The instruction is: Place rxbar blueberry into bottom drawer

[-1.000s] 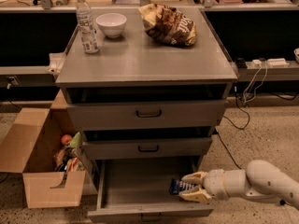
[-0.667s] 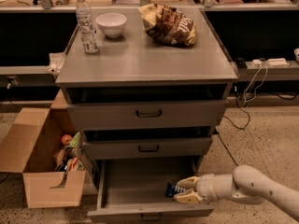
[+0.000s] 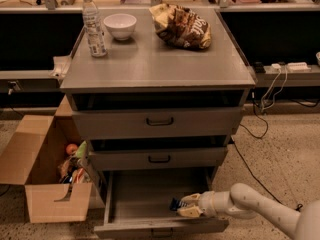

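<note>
Grey cabinet [image 3: 155, 66], bottom drawer [image 3: 142, 194] open: the gripper [image 3: 184, 207] sits inside its right half, fingers clamped on the rxbar blueberry [image 3: 174, 204], whose long axis juts leftward from them, low over the drawer floor.

An open cardboard box [image 3: 52, 204] stands on the speckled floor [image 3: 285, 154].

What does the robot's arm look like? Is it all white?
Mostly. The arm is smooth, creamy white and rounded like a fat tube, with a bulgy joint and no cables showing. Its pincer, in the open grey metal bottom drawer, is pale yellowish tan with a white wrist behind it. No markings are visible.
</note>
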Motion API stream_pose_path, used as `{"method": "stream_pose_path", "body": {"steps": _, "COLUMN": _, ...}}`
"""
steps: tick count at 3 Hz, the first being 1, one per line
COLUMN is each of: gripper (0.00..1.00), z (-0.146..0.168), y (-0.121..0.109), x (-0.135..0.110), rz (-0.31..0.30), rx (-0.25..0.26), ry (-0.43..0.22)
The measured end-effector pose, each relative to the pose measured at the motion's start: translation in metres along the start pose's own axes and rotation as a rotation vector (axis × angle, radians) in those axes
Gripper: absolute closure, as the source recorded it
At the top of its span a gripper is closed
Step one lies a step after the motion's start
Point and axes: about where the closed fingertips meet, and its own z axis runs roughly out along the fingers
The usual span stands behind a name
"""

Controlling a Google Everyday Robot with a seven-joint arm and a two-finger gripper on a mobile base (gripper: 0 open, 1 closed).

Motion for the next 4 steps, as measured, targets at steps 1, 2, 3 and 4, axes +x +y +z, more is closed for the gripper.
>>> {"method": "stream_pose_path", "body": {"steps": 1, "gripper": 1.00, "z": 0.030, "y": -0.036, "x": 0.024, "rz": 0.043, "rx": 0.019, "ry": -0.021}}
{"method": "stream_pose_path", "body": {"steps": 2, "gripper": 0.87, "z": 0.043, "y": -0.066, "x": 0.031, "rz": 0.062, "rx": 0.054, "ry": -0.033}}
{"method": "stream_pose_path", "body": {"steps": 3, "gripper": 0.64, "z": 0.049, "y": -0.088, "x": 0.025, "rz": 0.056, "rx": 0.078, "ry": -0.042}}
{"method": "stream_pose_path", "body": {"steps": 4, "gripper": 0.33, "z": 0.054, "y": -0.106, "x": 0.019, "rz": 0.046, "rx": 0.089, "ry": -0.046}}
